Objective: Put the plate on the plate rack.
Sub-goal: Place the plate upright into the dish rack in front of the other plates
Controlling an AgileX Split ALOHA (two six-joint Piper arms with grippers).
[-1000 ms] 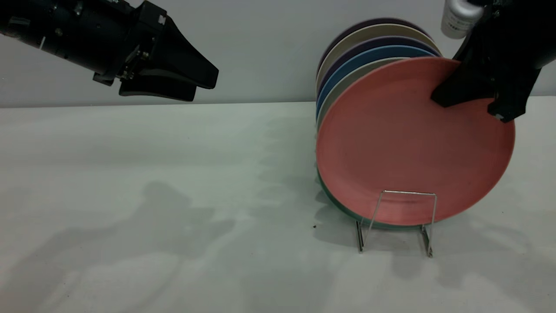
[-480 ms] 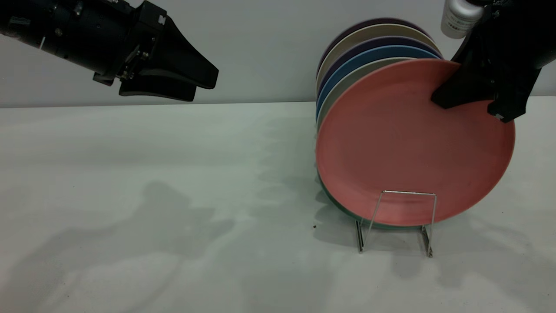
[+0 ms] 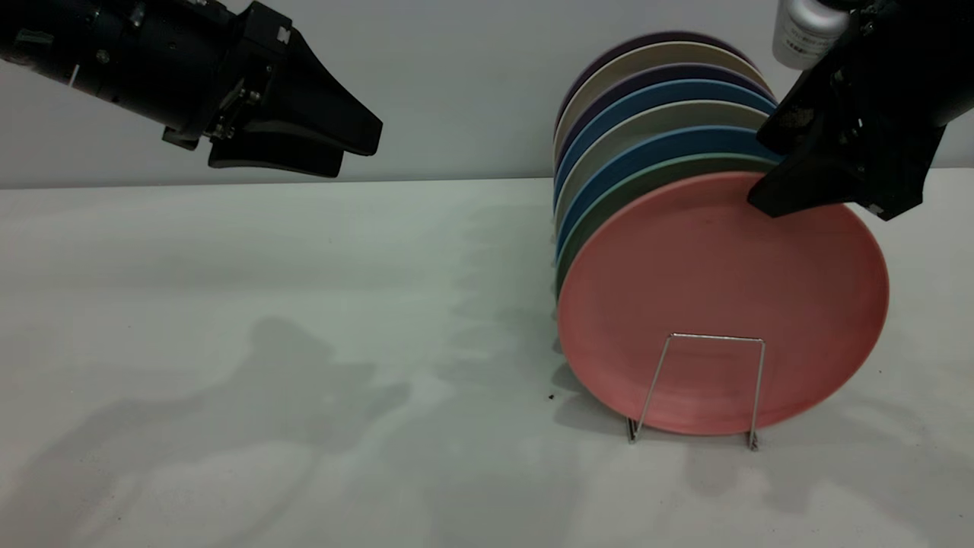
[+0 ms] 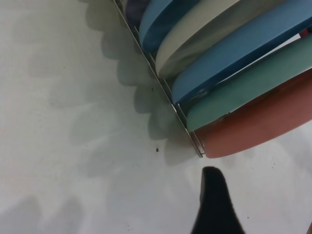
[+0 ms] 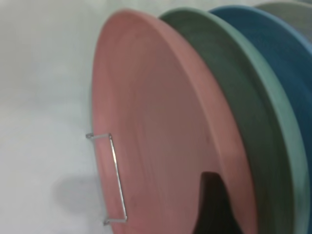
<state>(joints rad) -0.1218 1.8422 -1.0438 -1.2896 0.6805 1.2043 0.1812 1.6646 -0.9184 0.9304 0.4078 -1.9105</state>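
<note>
The salmon-pink plate (image 3: 723,304) stands upright in the front slot of the wire plate rack (image 3: 715,336), low behind its front loop and in front of the mint-green plate (image 3: 647,181). My right gripper (image 3: 757,171) is open at the plate's upper right rim, one finger in front of its face and the other behind. In the right wrist view one finger (image 5: 214,204) lies over the pink plate (image 5: 161,136), beside the rack loop (image 5: 117,180). My left gripper (image 3: 358,148) hangs open and empty high at the left, far from the rack. The left wrist view shows the plate's lower edge (image 4: 263,126).
Several more plates, blue (image 3: 654,148), grey-beige and purple, fill the rack behind the mint-green one. A grey cylindrical part is fixed to the right arm at the top right. The wall runs close behind the rack.
The pink plate has dropped from its raised, gripped position down into the front slot. The right gripper's fingers have spread and let it go. The left arm has not moved.
</note>
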